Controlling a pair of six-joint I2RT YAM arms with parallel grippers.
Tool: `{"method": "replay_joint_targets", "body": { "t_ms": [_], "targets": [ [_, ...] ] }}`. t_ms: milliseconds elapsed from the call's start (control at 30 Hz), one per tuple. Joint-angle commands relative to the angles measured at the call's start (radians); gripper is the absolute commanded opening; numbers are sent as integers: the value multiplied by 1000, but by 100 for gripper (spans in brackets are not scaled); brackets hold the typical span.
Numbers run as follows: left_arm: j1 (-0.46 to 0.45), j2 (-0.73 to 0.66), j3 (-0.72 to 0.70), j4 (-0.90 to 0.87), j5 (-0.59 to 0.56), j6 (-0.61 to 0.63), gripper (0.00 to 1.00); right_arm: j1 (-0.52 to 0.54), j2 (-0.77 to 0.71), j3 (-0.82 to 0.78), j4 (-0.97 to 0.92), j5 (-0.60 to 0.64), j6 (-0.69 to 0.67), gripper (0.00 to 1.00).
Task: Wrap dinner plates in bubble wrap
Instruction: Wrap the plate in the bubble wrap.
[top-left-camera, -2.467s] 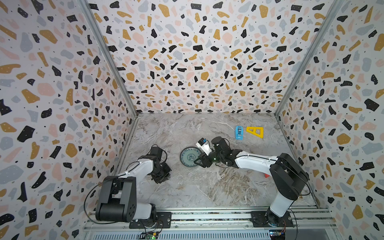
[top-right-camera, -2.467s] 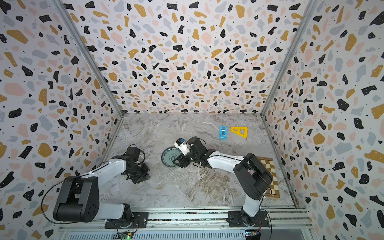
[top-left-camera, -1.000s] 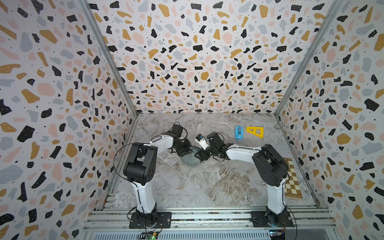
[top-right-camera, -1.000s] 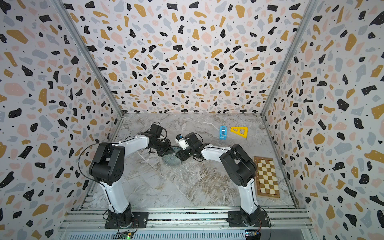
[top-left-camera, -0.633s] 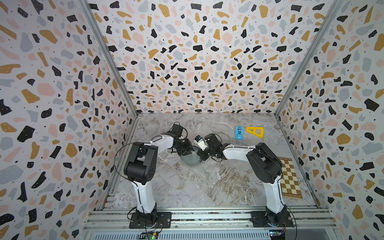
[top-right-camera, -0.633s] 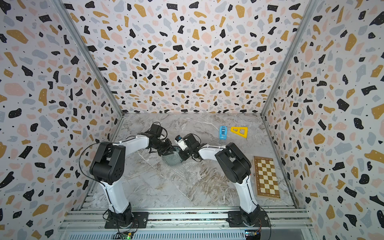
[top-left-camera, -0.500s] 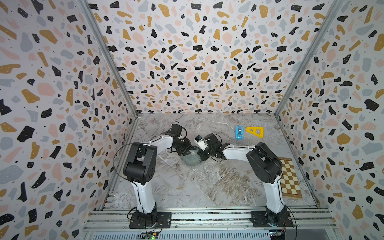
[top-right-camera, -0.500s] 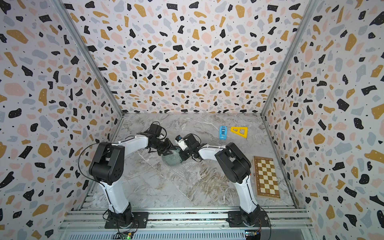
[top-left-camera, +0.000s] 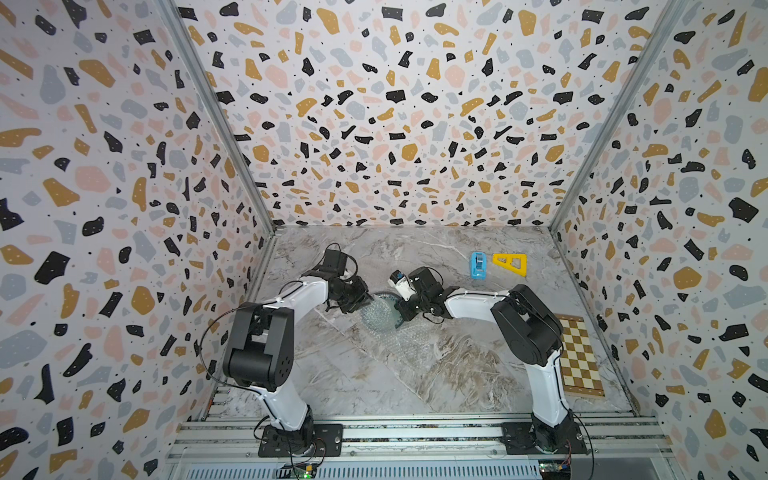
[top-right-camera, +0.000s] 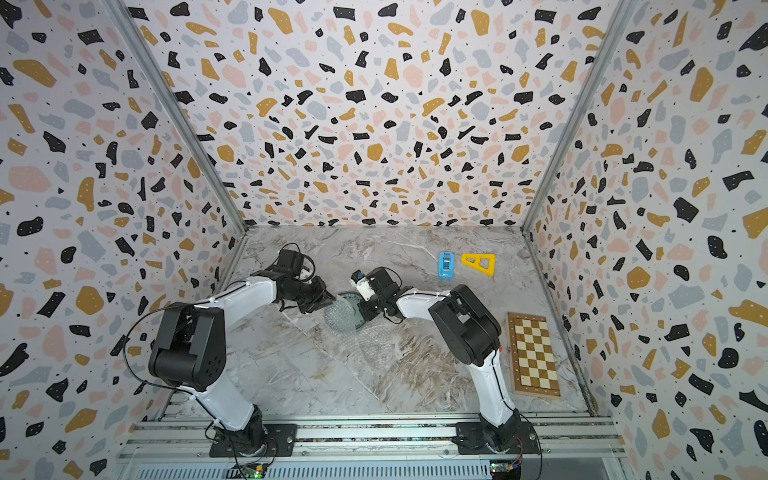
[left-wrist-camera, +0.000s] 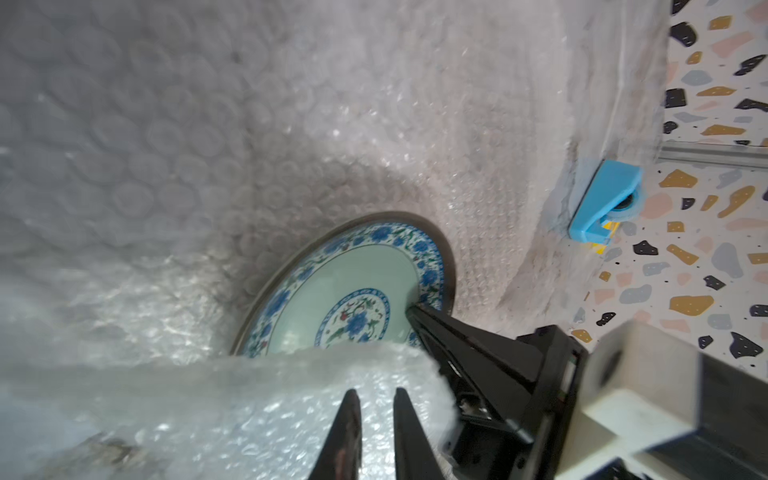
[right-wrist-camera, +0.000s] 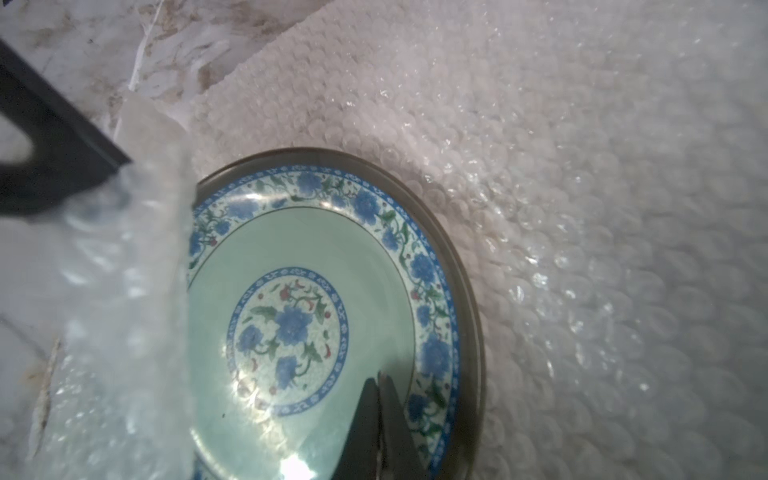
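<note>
– Left wrist view: where do we find the plate (left-wrist-camera: 345, 286)?
– Just ahead of the left jaws, face up on the bubble wrap (left-wrist-camera: 249, 124), which spreads well past it.
– And how do those left jaws stand?
– Narrow, only a slit between the tips. A raised fold of the wrap sits right at them and covers the plate's near edge; we cannot tell whether they pinch it.
– What do we make of the right jaws?
– Pressed together, holding nothing. Our right wrist view shows their tips down on the plate's pale green face, between the central medallion and the blue floral border.
– Anything farther out?
– Beyond the plate from the left jaws we see a blue plastic piece (left-wrist-camera: 602, 199) at the wrap's far edge, and bare marble surface (right-wrist-camera: 62, 25) beside the raised fold.
</note>
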Motion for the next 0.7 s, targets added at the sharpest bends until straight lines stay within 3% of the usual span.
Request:
{"method": "replay_joint_targets", "body": {
  "t_ms": [0, 367, 667],
  "targets": [
    [-30, 40, -16, 56, -2, -28, 16, 1, -22, 36, -24, -8, 17, 8],
    [-53, 147, 88, 49, -45, -17, 18, -5, -220, -42, -112, 2, 41, 24],
    [-58, 195, 50, 86, -36, -6, 18, 35, -544, -418, -158, 28, 64, 55]
  ]
}}
